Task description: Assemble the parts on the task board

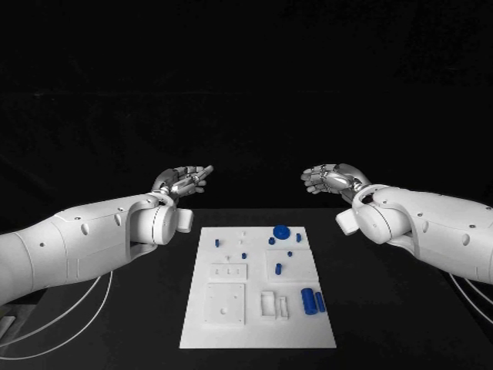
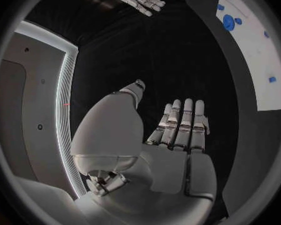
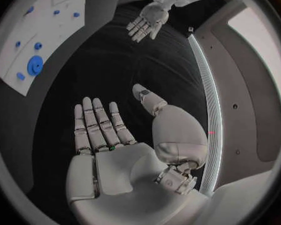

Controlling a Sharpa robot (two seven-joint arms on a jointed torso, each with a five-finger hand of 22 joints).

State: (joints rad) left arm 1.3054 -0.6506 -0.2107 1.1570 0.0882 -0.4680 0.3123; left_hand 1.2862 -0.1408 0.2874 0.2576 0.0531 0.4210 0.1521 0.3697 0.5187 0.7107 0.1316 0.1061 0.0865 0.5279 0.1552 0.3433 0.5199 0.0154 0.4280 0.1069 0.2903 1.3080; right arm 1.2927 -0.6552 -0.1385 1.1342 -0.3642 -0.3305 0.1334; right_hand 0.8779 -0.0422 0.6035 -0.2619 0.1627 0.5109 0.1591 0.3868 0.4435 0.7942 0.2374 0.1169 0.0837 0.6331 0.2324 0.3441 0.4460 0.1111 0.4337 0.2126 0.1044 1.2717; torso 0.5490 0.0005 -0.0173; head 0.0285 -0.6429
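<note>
Both arms are up and way back from the task board (image 1: 258,324), which lies flat in the middle of the black bench (image 1: 391,308) with bare black on either side of it. The left hand (image 1: 183,181) hangs past the board's far-left corner, fingers spread, holding nothing. The right hand (image 1: 331,179) mirrors it past the far-right corner, also spread and empty. Parts sit on the board: a big blue round disc (image 1: 281,230) near the far edge, small blue pegs (image 1: 272,241) close by, and two blue cylinders (image 1: 311,301) beside each other near the right edge. Neither hand is touching anything.
</note>
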